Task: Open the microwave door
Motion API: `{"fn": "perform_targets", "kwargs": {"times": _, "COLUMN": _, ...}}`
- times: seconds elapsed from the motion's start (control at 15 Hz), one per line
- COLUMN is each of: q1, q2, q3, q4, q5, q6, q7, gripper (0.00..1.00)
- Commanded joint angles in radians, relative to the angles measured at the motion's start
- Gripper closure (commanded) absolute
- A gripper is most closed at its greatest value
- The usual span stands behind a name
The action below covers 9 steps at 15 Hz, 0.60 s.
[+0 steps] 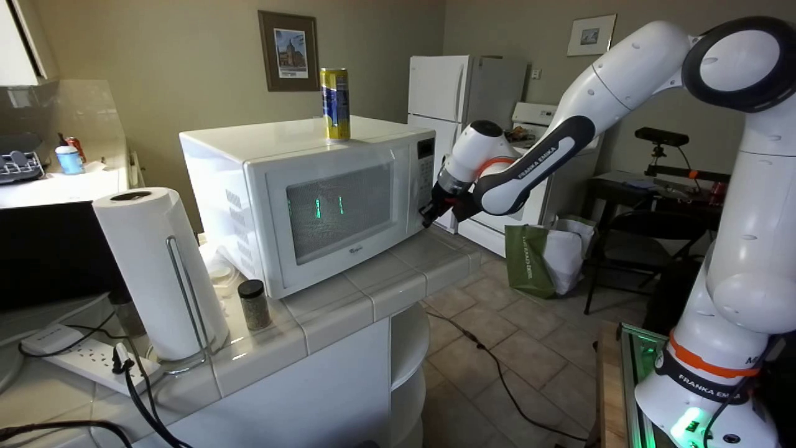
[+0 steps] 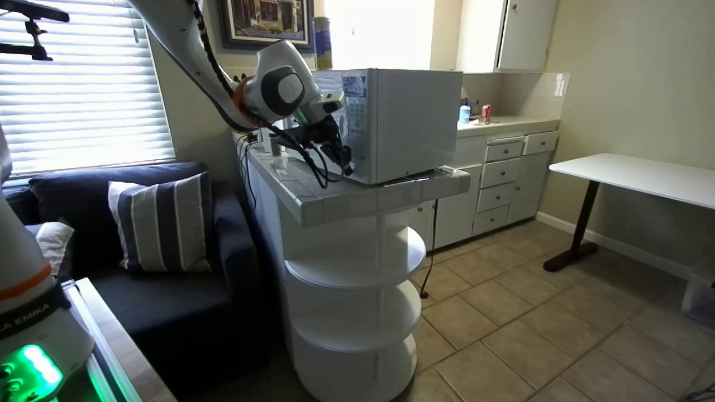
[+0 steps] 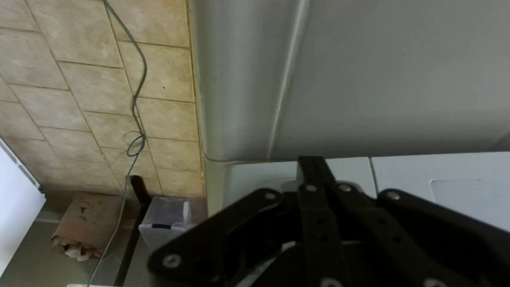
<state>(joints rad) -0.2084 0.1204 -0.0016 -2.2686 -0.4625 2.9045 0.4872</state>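
The microwave door [image 1: 339, 208] is closed, left of centre in an exterior view, its dark window framed in smooth white plastic. I judge it light to swing but rigid, slick-faced and held by a latch, with glass that wants no knocks. I see no handle to pull.

My gripper [image 3: 314, 160] is low at the front, its fingers [image 3: 318, 215] pressed together; whether they touch the plastic I cannot tell. Just behind their tips, below the centre of the wrist view, shows a rounded outline that I take for a push button [image 3: 277, 184], at the foot of the control panel [image 1: 425, 177]. A firm, straight poke there is probably the way in; once the latch gives, I would hook the free edge at the seam [image 3: 372, 171], right of my fingertips in that view.

The hinges are hidden, but I expect them on the door's left in an exterior view. There the spice jar [image 1: 254, 305] stands on the tiled counter [image 1: 348, 305] just beside the lower corner, the paper towel roll [image 1: 163, 274] beyond it; a wide swing could meet both. A tall can [image 1: 336, 104] stands upright on the microwave [image 2: 416, 125] near its front edge, so a hard shove could tip it.
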Motion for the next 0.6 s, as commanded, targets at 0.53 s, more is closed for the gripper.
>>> {"fn": "perform_targets", "kwargs": {"times": 0.53, "q1": 0.022, "q2": 0.051, "q3": -0.069, "q4": 0.054, "q5": -0.283, "q6": 0.084, "q7": 0.239, "gripper": 1.0}}
